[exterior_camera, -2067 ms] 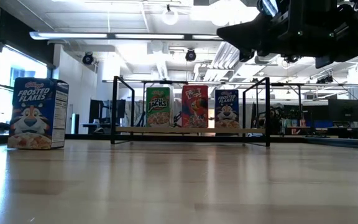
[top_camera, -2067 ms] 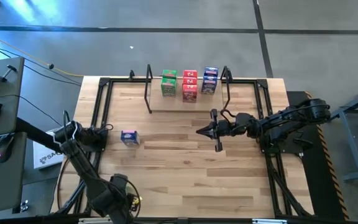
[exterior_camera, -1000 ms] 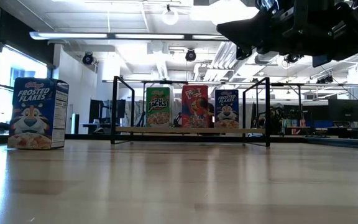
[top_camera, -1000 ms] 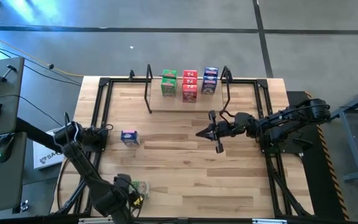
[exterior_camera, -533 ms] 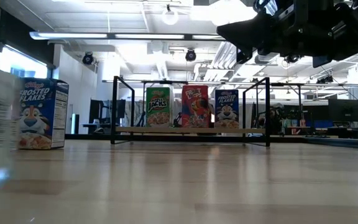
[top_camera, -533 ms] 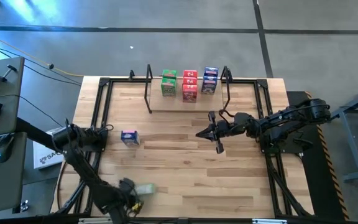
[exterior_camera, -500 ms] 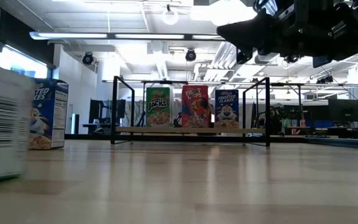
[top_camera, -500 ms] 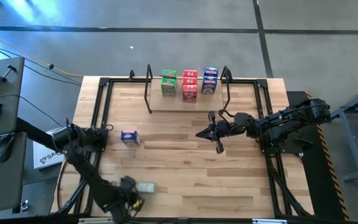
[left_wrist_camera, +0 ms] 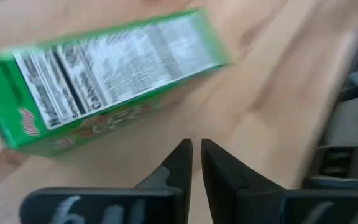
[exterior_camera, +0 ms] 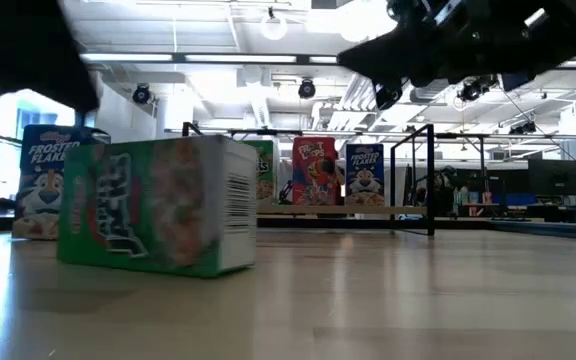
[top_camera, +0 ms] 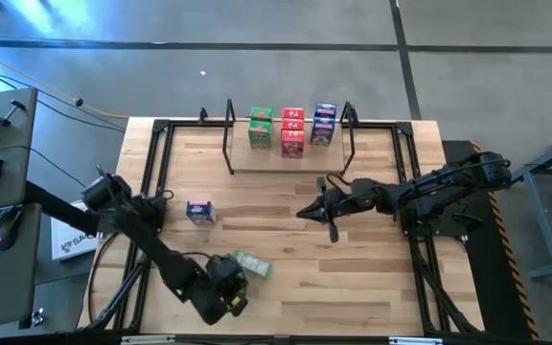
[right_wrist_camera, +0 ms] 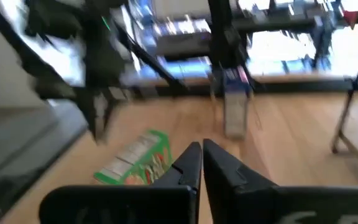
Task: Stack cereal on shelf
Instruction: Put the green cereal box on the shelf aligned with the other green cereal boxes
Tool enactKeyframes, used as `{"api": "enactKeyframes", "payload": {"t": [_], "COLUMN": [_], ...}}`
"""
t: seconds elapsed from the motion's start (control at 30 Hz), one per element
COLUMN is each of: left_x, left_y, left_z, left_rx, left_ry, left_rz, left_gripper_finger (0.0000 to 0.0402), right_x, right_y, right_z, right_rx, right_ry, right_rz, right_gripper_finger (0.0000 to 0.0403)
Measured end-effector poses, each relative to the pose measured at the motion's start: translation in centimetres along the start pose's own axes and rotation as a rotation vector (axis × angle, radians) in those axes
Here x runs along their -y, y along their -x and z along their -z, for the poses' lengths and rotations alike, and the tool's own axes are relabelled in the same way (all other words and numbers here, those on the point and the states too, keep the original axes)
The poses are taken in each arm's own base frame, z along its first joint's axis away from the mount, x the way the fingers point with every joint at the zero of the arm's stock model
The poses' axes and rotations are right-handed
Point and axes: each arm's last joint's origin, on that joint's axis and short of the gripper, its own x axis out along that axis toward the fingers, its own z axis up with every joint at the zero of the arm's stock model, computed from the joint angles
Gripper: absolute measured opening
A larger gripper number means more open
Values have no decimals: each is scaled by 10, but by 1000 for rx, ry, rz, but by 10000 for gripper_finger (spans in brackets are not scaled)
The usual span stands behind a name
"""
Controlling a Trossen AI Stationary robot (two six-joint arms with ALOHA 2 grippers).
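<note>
From above, I judge we are just past the release step: the green cardboard cereal box (top_camera: 251,264) lies flat on the table just ahead of my left gripper (top_camera: 230,284), well short of the light wooden shelf with black frames (top_camera: 286,158); next I must pull the gripper away and leave it there. In the left wrist view those fingers (left_wrist_camera: 182,163) are pinched together on nothing, the box just beyond their tips; the right wrist view shows my right gripper (right_wrist_camera: 197,163) likewise clenched and empty, hovering well off from the box, near the shelf.

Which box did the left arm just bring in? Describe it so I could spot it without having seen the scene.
On the large wooden tabletop, look at the near edge, far from the black-framed wooden shelf. Just ahead of the left tool lies a green rectangular cardboard cereal box. Unlike the upright blue cereal box standing alone nearby, it lies flat on its side.
</note>
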Motion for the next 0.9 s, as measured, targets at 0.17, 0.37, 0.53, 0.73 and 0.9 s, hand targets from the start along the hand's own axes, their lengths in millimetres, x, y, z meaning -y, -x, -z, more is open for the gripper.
{"api": "enactKeyframes", "payload": {"t": [0.17, 0.37, 0.53, 0.73, 0.9], "left_x": [-4, -27, -36, -38, -40], "left_y": [33, 43, 40, 39, 42], "left_z": [1, 27, 33, 31, 33], "left_rx": [159, 317, 373, 415, 437], "left_ry": [18, 82, 75, 17, -7], "left_rz": [44, 75, 79, 53, 48], "left_gripper_finger": [13, 1, 0, 0, 1], "right_x": [-13, -42, -70, -92, -98], "right_y": [-18, -47, -80, -129, -158], "right_z": [-12, -32, -35, -27, -16], "right_rx": [-210, -403, -513, -589, -687], "right_ry": [-30, -64, -105, -151, -207], "right_rz": [60, 59, 73, 133, 188], "right_gripper_finger": [47, 150, 233, 284, 288]}}
